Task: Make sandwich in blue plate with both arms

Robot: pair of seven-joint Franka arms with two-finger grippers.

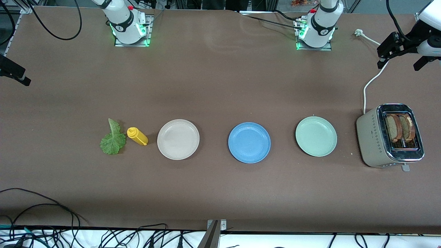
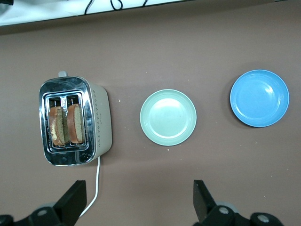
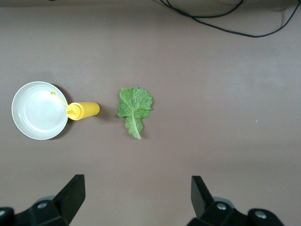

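The blue plate [image 1: 249,142] [image 2: 259,98] lies bare in the middle of a row of three plates. Two brown bread slices [image 1: 399,128] [image 2: 66,125] stand upright in the slots of a toaster [image 1: 370,139] at the left arm's end of the table. A green lettuce leaf [image 1: 112,139] [image 3: 135,107] lies flat on the table at the right arm's end. My left gripper [image 1: 398,66] [image 2: 138,195] hangs open and holds nothing, high over the toaster's white cord. My right gripper [image 1: 15,74] [image 3: 136,190] hangs open and holds nothing over bare table near the lettuce.
A yellow squeeze bottle [image 1: 137,136] lies on its side between the lettuce and a beige-white plate [image 1: 178,139]. A pale green plate [image 1: 316,136] sits between the blue plate and the toaster. The white cord [image 1: 370,81] runs from the toaster toward the arm bases.
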